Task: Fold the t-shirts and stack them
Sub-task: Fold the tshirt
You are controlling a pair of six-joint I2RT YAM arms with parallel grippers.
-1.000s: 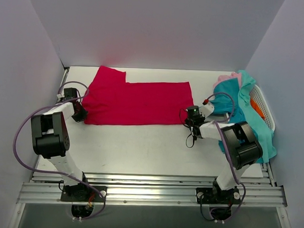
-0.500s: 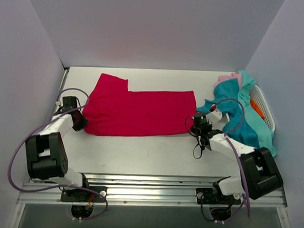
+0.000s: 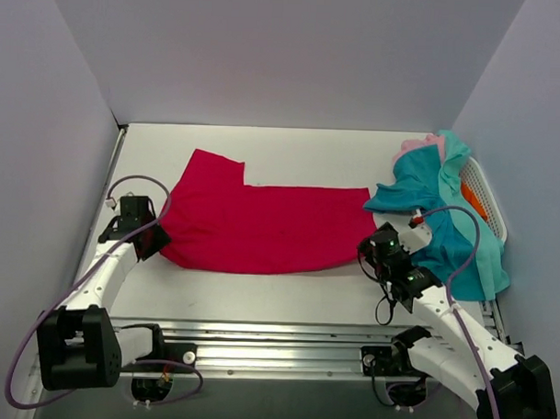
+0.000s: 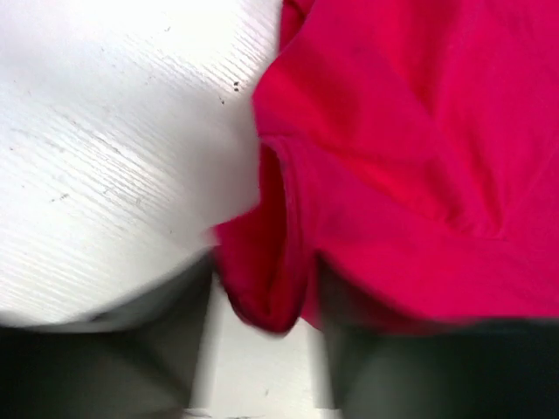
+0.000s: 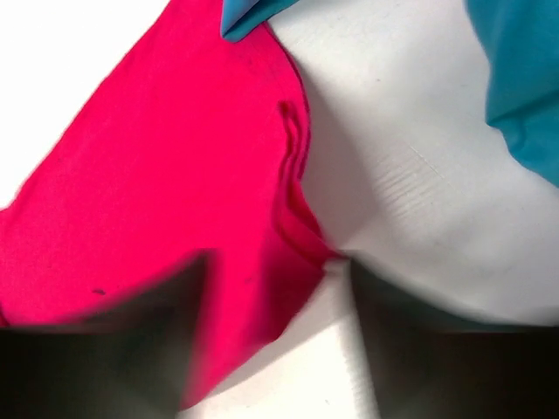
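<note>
The crimson red t-shirt point(image 3: 261, 223) lies spread across the middle of the table, one sleeve pointing to the far left. My left gripper point(image 3: 152, 242) is at its left edge. In the left wrist view the jaws point(image 4: 266, 349) stand apart, with a loose fold of red cloth point(image 4: 262, 279) in the gap. My right gripper point(image 3: 366, 247) is at the shirt's right near corner, also open point(image 5: 275, 349), and the red corner point(image 5: 297, 262) lies between its fingers. Teal t-shirts point(image 3: 428, 187) and a pale pink one point(image 3: 418, 143) are heaped on the right.
A white slotted basket point(image 3: 483, 194) sits against the right wall under the heap, with something orange point(image 3: 472, 200) inside. A teal tip point(image 5: 253, 13) overlaps the red shirt's right edge. Grey walls close in on the left, back and right. The metal rail point(image 3: 275, 343) runs along the near edge.
Both arms drew back toward the near edge, dragging the red shirt nearer and slightly to the right. Both grippers, shut on its edges before, now stand open.
</note>
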